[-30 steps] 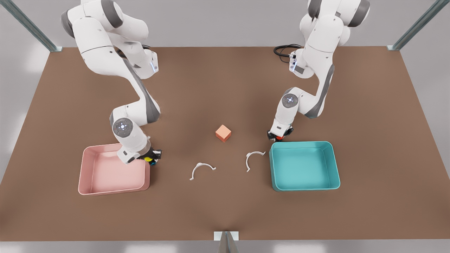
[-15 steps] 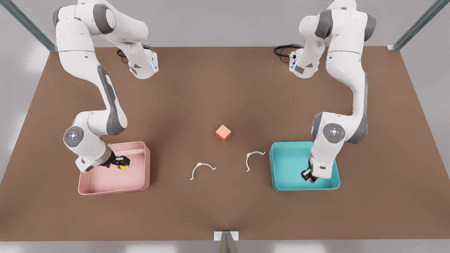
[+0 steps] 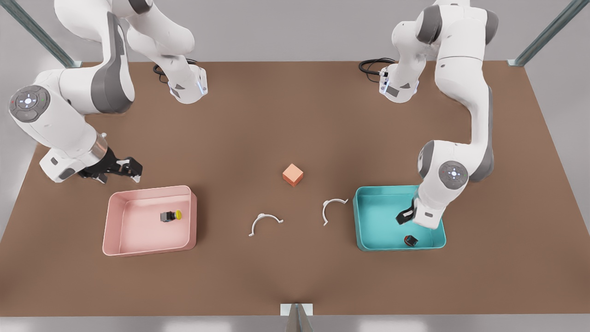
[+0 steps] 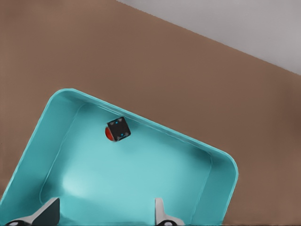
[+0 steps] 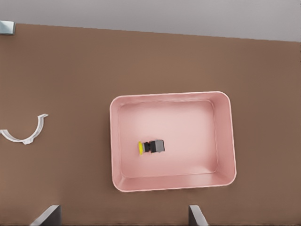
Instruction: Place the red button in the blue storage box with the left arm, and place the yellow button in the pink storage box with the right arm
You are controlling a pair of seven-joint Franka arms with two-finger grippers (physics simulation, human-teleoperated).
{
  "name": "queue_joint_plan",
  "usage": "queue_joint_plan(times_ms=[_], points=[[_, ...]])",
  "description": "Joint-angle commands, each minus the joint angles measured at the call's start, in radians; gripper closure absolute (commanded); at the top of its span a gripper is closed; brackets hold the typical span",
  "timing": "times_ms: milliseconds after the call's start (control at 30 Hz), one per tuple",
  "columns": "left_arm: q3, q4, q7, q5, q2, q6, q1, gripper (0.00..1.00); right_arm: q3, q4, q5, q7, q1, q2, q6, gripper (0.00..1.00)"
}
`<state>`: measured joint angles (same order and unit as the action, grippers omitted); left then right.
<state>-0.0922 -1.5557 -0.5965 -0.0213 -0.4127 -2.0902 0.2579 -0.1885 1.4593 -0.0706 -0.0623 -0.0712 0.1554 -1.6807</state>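
The red button (image 3: 410, 240) (image 4: 116, 131) lies tipped on its side inside the blue storage box (image 3: 378, 221) (image 4: 155, 174), near its front wall. My left gripper (image 3: 404, 216) (image 4: 103, 214) hovers open just above that box with nothing between its fingers. The yellow button (image 3: 170, 215) (image 5: 150, 147) lies on its side in the middle of the pink storage box (image 3: 133, 233) (image 5: 188, 122). My right gripper (image 3: 126, 168) (image 5: 122, 215) is open and empty, raised behind the pink box's far left corner in the front view.
An orange-pink cube (image 3: 292, 174) sits mid-table. Two white curved clips (image 3: 266, 223) (image 3: 333, 208) lie between the boxes; one clip (image 5: 23, 132) appears in the right wrist view. Black cables (image 3: 373, 67) lie by the arm base at the back.
Both grippers opened and let go of their buttons, which now lie in the boxes. The right gripper rose and pulled back out of the pink box; the left lifted slightly.
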Motion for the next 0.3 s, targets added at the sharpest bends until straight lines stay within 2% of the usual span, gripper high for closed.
queue_joint_plan(times_ms=[0, 67, 133, 267], points=[[-0.001, 0.069, 0.492, 0.038, 0.074, 0.315, -0.025, 0.00, 0.003, 0.052, 0.002, -0.010, -0.002, -0.033, -0.008, 0.00], [-0.029, 0.160, 0.570, 0.026, 0.156, 0.476, -0.032, 0.00, -0.002, 0.044, 0.017, -0.008, -0.016, -0.010, 0.036, 0.00], [0.085, 0.148, 0.570, 0.027, 0.273, 0.518, -0.184, 0.00, -0.008, 0.039, 0.020, -0.011, -0.015, -0.013, 0.041, 0.00], [0.085, 0.114, 0.570, 0.026, 0.311, 0.516, -0.184, 0.00, -0.011, 0.013, 0.020, -0.010, -0.009, -0.007, 0.062, 0.00]])
